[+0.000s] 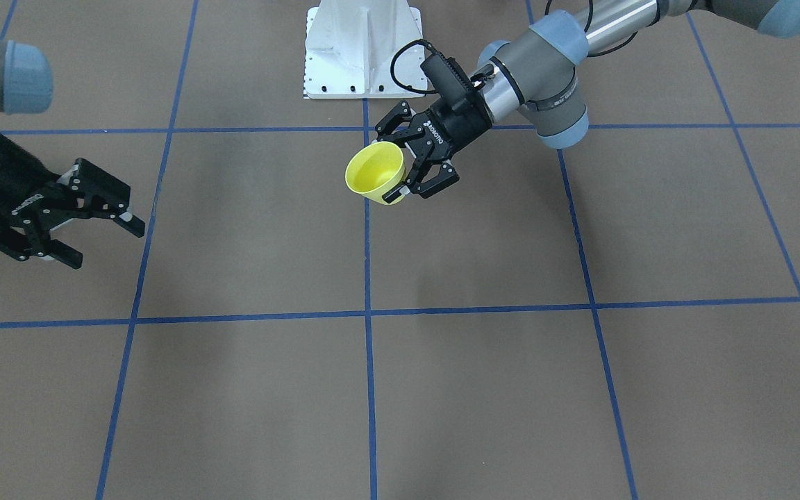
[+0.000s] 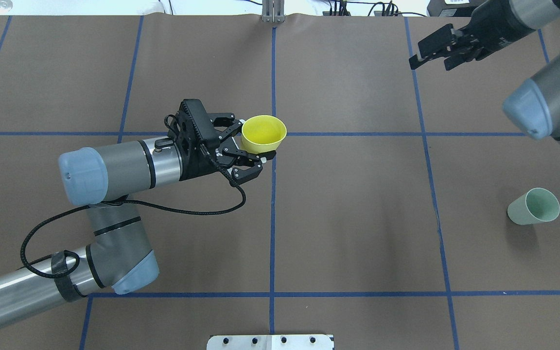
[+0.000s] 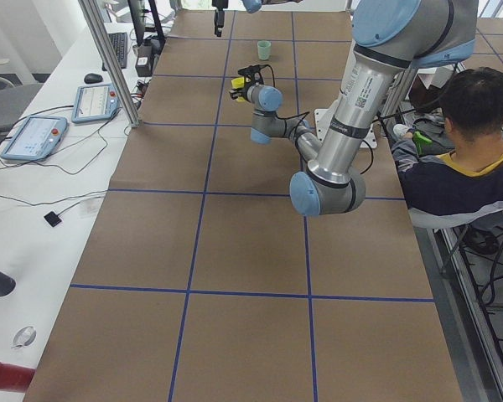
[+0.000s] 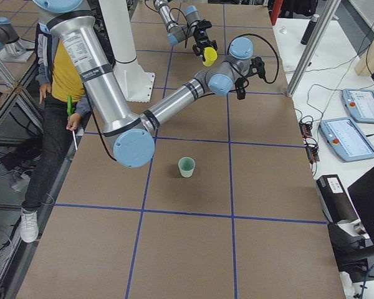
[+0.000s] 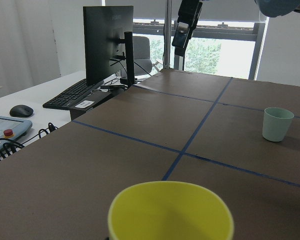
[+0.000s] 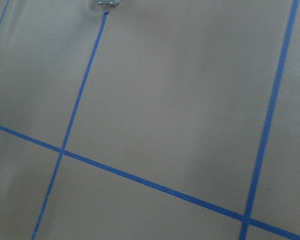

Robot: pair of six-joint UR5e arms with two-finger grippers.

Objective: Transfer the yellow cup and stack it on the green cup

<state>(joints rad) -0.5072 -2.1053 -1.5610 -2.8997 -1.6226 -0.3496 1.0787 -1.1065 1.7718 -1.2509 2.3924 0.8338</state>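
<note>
yellow cup: small bright yellow tapered plastic tumbler, mouth up and slightly tipped. It's held clear of the table, over the tape crossing at mid-table.
left gripper: black two-finger unit, clamped across the yellow cup's side wall. Most of the cup sticks out past the fingertips.
right gripper: same black unit, jaws spread with nothing in them. It hangs over the far right of the table, well apart from both cups.
green cup: small pale mint-green tapered plastic tumbler, upright, mouth up. It stands alone on the right side, nearer the robot than the right gripper and well apart from the yellow cup.
table: brown mat with a blue tape grid.
step: looks like mid-carry, nothing stacked yet. The green cup sits far across, so the right arm seems likely to pick it up.
risk, grip: smooth tapered wall, side pinch, cup cantilevered. A fast swing could rotate it or slide it out of the fingers.
risk, handover: the left fingers already take up one side of a small cup. A poorly lined-up second grasp could clash fingers or drop the cup on release.
risk, stack: the green cup is light and unanchored. An off-centre or tilted descent would catch its rim and tip or shove it.
</note>
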